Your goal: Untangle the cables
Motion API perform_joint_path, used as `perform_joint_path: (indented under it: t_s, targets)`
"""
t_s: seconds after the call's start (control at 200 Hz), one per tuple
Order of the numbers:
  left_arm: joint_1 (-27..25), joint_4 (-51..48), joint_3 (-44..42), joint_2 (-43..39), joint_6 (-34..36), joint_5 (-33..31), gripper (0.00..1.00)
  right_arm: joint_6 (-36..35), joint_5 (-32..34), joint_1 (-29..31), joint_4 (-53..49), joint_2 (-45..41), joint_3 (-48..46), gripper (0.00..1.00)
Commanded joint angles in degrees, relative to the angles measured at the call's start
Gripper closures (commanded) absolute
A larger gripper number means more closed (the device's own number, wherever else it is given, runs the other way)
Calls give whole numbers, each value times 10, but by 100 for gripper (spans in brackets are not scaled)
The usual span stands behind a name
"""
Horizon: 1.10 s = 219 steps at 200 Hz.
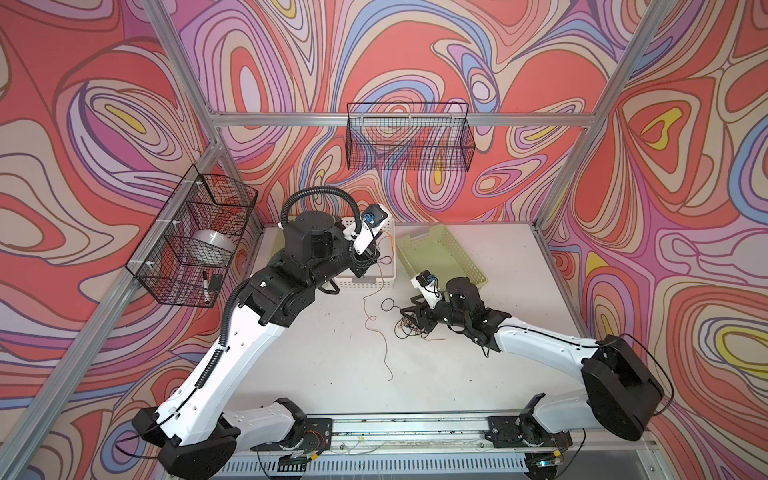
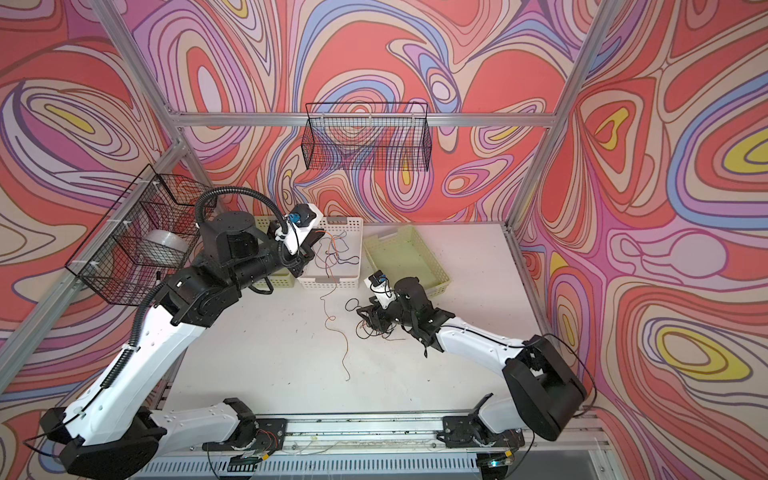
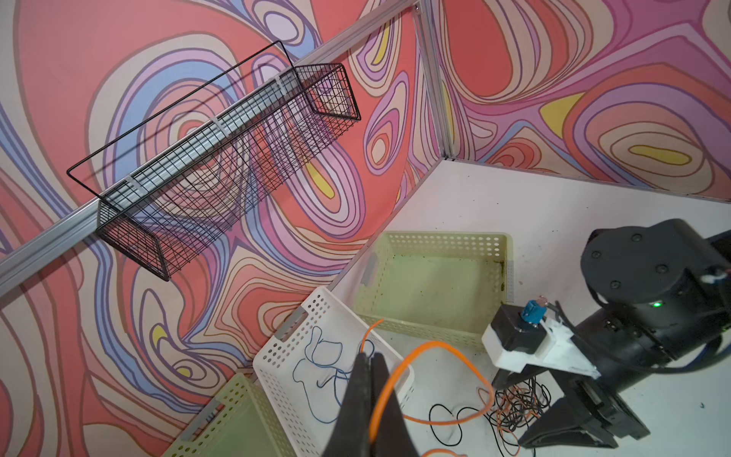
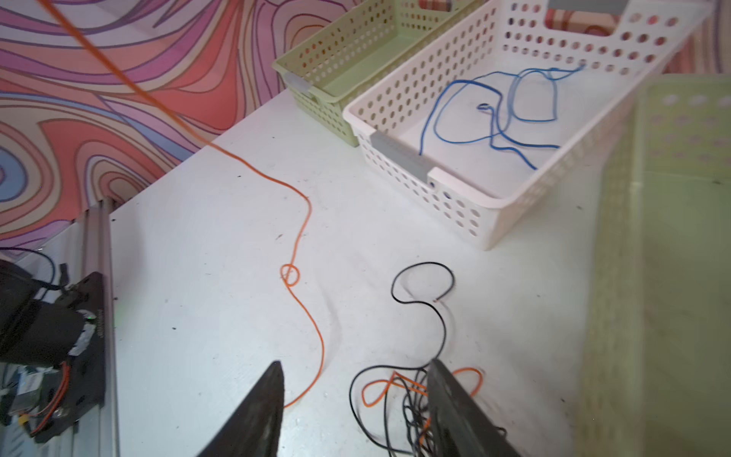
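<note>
My left gripper (image 3: 370, 358) is shut on a long orange cable (image 3: 447, 348) above the white basket (image 3: 285, 348). In both top views this orange cable (image 1: 384, 349) (image 2: 343, 353) trails from the left gripper (image 1: 370, 266) down across the table toward the front. A blue cable (image 4: 494, 118) lies loose inside the white basket (image 4: 455, 205). My right gripper (image 4: 356, 364) stands open, low over a tangle of black and orange cables (image 4: 411, 399). The tangle (image 1: 409, 328) sits mid-table, a black loop (image 4: 423, 263) sticking out of it.
A green basket (image 1: 440, 253) lies tilted behind the right gripper (image 1: 415, 316), close to its wrist. Another green basket (image 2: 274, 282) sits left of the white basket (image 2: 332, 282). Black wire baskets hang on the back wall (image 1: 409, 137) and left wall (image 1: 191, 237).
</note>
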Motion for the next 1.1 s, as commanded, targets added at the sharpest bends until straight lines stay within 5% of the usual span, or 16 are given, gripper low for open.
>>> perform_joint_path:
  t_s: [0.0,0.315,0.476,0.681,0.826,1.092]
  targets:
    - [1,16,24,8,-10,25,100,20,-74,7,46,43,21,40]
    - [-2,33,36,27,-30,59,100,100,-140,8,125,176,79,40]
    - [-3,37,45,34,-30,62,100,129,-182,8,125,238,114,49]
    - [-3,40,47,36,-25,55,100,143,-192,8,133,252,116,83]
    - [-3,40,42,31,-22,38,100,136,-174,8,126,227,104,100]
    - [25,82,-39,-22,-54,8,100,121,-77,-29,32,89,107,100]
